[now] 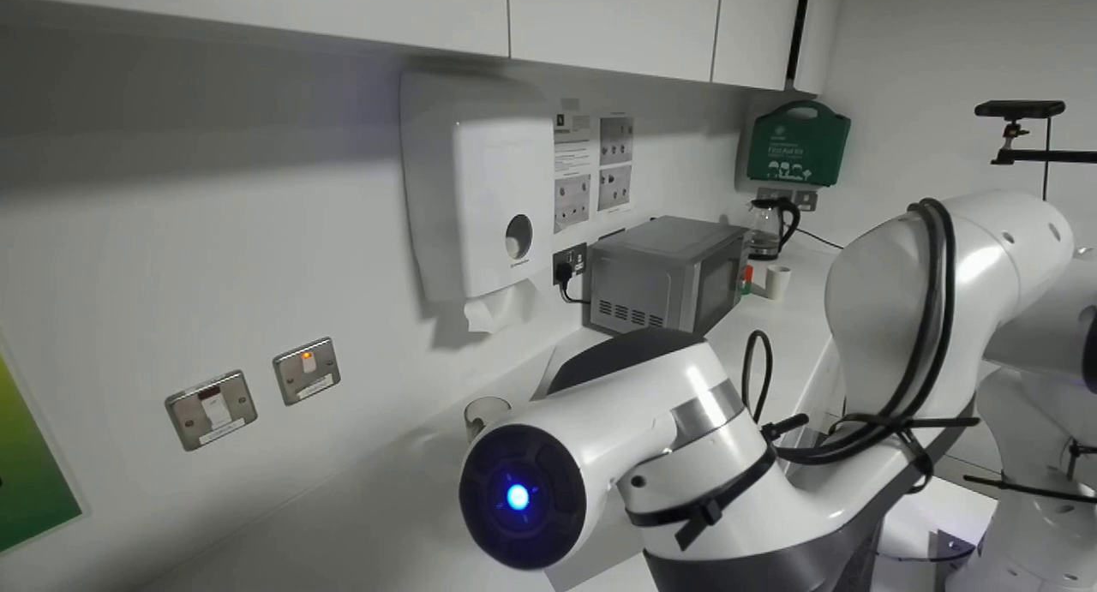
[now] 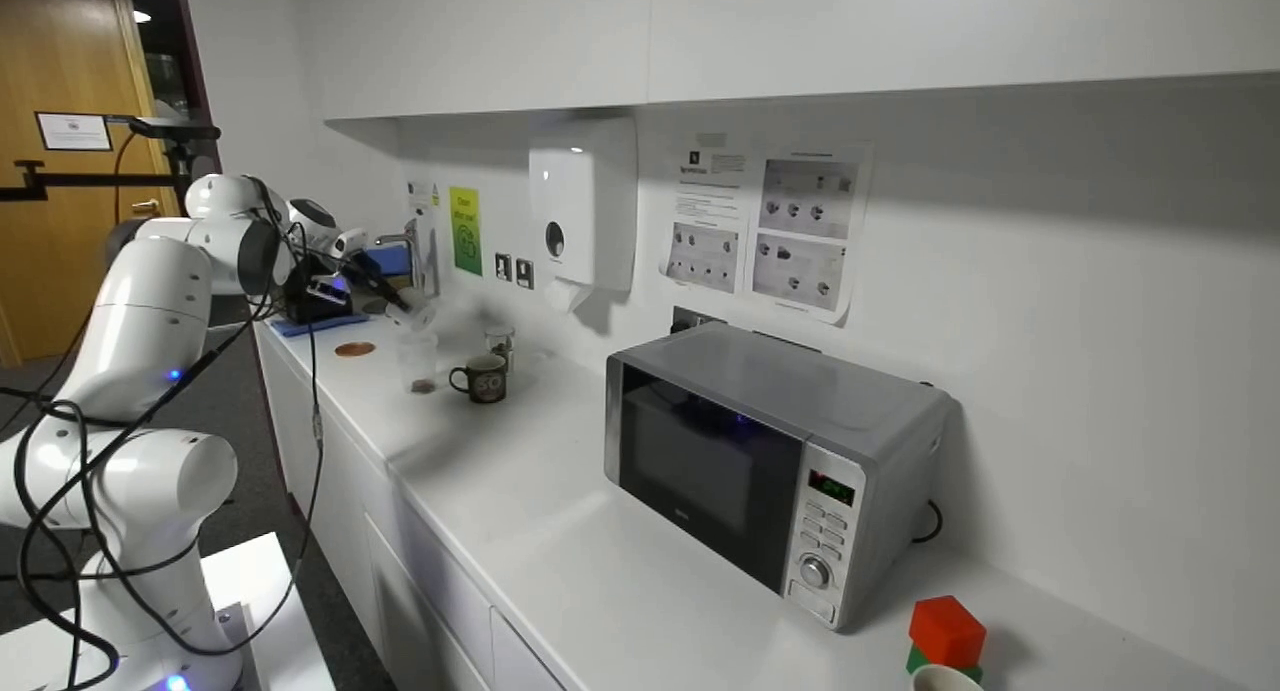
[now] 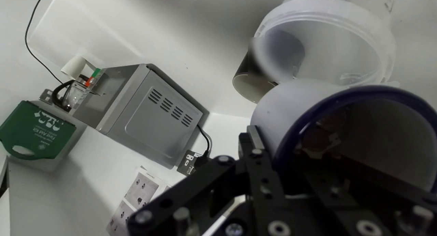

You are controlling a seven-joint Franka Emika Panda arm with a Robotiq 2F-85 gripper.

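Note:
My gripper [image 3: 273,161] is shut on the wall of a white mug [image 3: 283,104] with a dark blue rim. One finger [image 3: 254,138] lies along the outside; the other is dim, within the mouth. Reddish-brown shapes [image 3: 314,137] show inside, too dark to identify. Behind the mug, partly covered by it, is a clear plastic container [image 3: 382,48]. In an exterior view the held mug [image 2: 413,311] appears tilted, just above the container [image 2: 418,356], which has something brown at its bottom. Beside that stand a dark mug [image 2: 487,381] and a drinking glass [image 2: 500,343].
A copper-coloured disc [image 2: 355,349] lies near the counter's front edge. Further along the counter are a microwave [image 2: 730,451], a red block [image 2: 946,631] and a white cup [image 1: 776,282]. The paper towel dispenser [image 1: 506,181] hangs on the wall under the cupboards.

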